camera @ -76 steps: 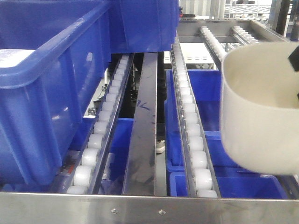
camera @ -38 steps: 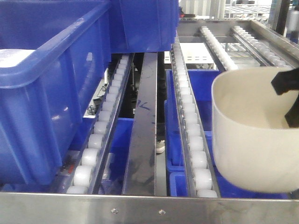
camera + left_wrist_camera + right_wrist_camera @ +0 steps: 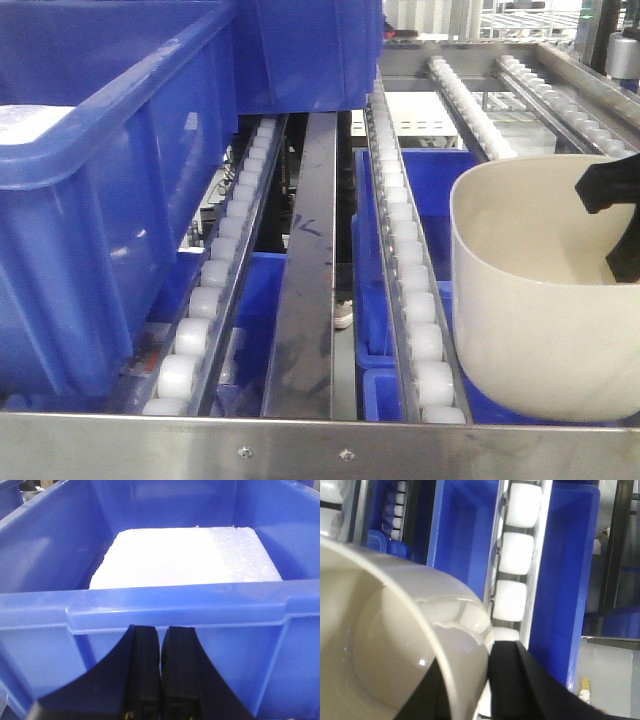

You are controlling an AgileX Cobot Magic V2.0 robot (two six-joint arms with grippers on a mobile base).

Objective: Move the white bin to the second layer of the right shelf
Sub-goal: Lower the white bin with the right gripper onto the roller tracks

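Pinching the white bin rim, the right gripper holds it near-right over the roller lanes; left gripper shut, empty

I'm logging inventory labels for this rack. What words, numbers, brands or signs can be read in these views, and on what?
None can be read.
Glossy cream-white plastic bin: plain, no marks.
Blue plastic crate and the white foam block inside it: no label showing.
Central steel strip between the roller lanes: a faint dark scribble, not legible as text.
Flat steel front rail: only screws.
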